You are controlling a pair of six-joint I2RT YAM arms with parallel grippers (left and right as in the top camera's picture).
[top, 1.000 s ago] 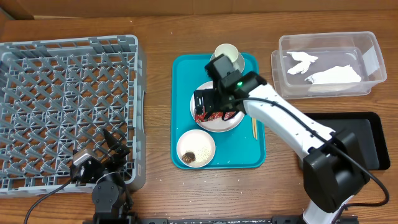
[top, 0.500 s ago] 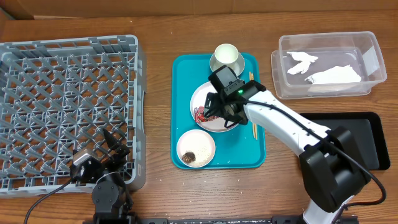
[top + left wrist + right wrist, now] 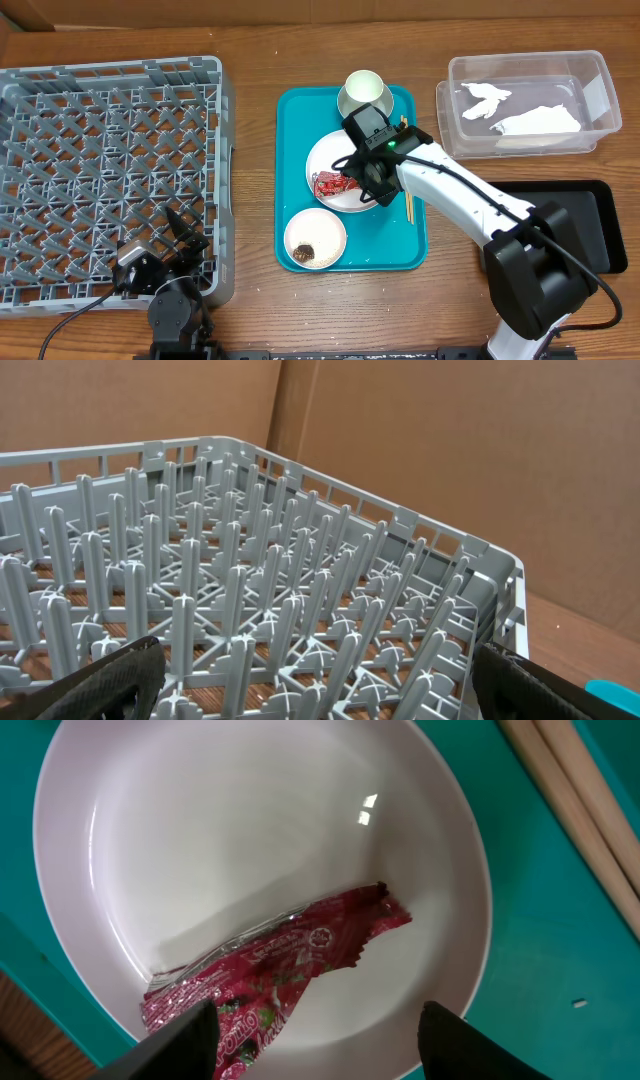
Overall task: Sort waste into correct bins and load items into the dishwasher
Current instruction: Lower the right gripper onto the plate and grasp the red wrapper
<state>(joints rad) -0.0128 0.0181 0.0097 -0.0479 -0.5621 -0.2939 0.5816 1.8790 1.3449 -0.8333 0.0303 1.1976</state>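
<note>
The right arm (image 3: 455,195) reaches forward and to its left, the right gripper (image 3: 318,1025) pointing down with jaws apart, while the left gripper (image 3: 187,230) is held up near its base, jaws spread wide

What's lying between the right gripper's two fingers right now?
The crumpled red wrapper, resting on the white plate; its lower end sits in the gap. The right wrist view shows it.
</note>
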